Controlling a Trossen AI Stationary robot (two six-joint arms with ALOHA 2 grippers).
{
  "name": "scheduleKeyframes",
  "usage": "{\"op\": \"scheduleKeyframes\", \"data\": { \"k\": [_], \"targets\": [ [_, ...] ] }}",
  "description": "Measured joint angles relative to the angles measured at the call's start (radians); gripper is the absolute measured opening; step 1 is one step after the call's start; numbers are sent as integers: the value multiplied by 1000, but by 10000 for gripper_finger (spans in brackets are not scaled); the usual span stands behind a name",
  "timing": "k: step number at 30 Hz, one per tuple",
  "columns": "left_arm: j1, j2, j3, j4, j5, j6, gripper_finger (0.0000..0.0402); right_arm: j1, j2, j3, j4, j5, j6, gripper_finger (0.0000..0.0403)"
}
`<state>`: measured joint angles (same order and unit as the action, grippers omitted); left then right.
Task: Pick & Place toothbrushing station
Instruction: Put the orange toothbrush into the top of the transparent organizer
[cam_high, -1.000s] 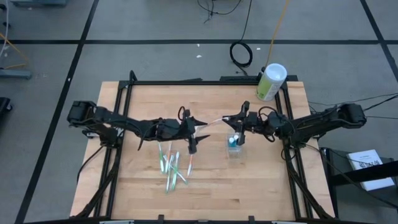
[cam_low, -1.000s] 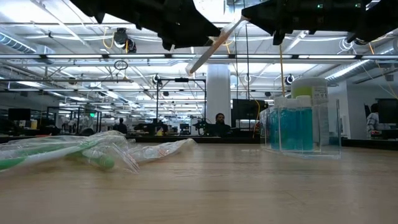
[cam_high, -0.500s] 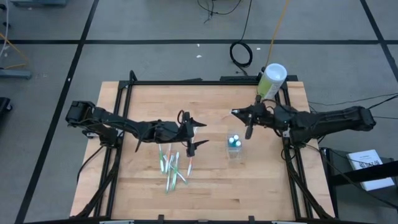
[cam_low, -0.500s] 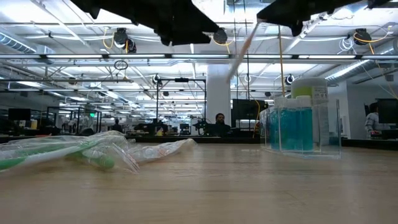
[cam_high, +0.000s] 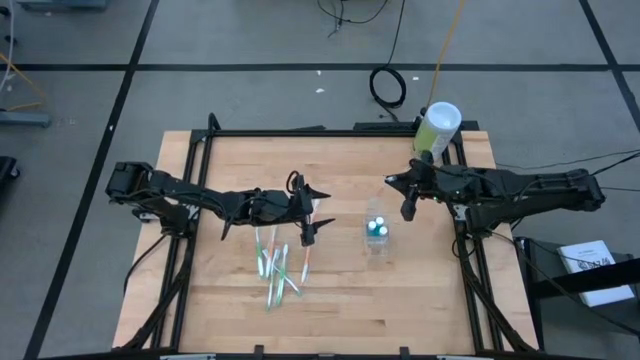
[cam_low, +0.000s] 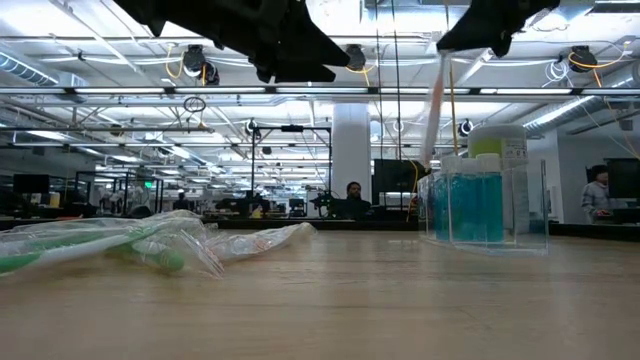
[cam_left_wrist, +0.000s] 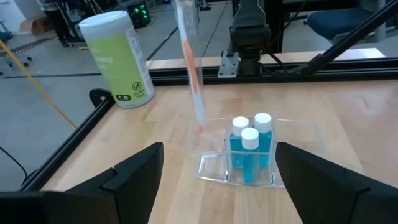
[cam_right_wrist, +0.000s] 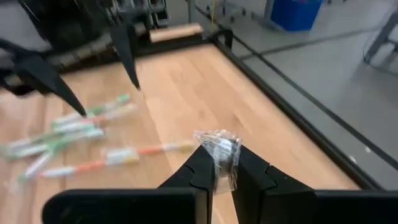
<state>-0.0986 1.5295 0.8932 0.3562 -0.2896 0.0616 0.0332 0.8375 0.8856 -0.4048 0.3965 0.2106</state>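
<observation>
The right pincer (cam_high: 407, 203) is clamped on the crinkled clear wrapper at one end of a slim wrapped toothbrush (cam_left_wrist: 189, 56), and holds it nearly upright so the free end hangs down toward the clear cup (cam_high: 377, 235). That steep tilt looks chosen so the long thin handle can drop into the cup's narrow mouth. In the left wrist view the lower end sits just beside the cup's near rim, not yet inside.

The cup is a see-through, square-walled plastic holder standing toward the right side of the desk (cam_high: 340, 310), with 3 small blue bottles (cam_left_wrist: 249, 146) with white caps standing inside it.

The left pincer (cam_high: 310, 211) hovers with its fingers apart and empty, over the middle of the desk, just beside the loose pile of toothbrushes (cam_high: 277, 265). These lie flat, each in shiny crumpled film, with white, green and pink showing through; they wait there as stock for later picks.

A pale-green canister (cam_high: 435, 130) with a white lid stands at the far right corner of the desk, well apart from the work.
</observation>
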Motion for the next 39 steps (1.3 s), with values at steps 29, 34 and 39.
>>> {"op": "scheduleKeyframes", "data": {
  "k": [29,34,39],
  "targets": [
    [0,2,0,-26,0,-63,307,-66,225,-73,88,23,136,24],
    [0,2,0,-25,0,-63,308,-66,218,-91,94,23,137,26],
    [0,2,0,-25,0,-63,311,-66,218,-106,95,23,137,34]
  ]
}}
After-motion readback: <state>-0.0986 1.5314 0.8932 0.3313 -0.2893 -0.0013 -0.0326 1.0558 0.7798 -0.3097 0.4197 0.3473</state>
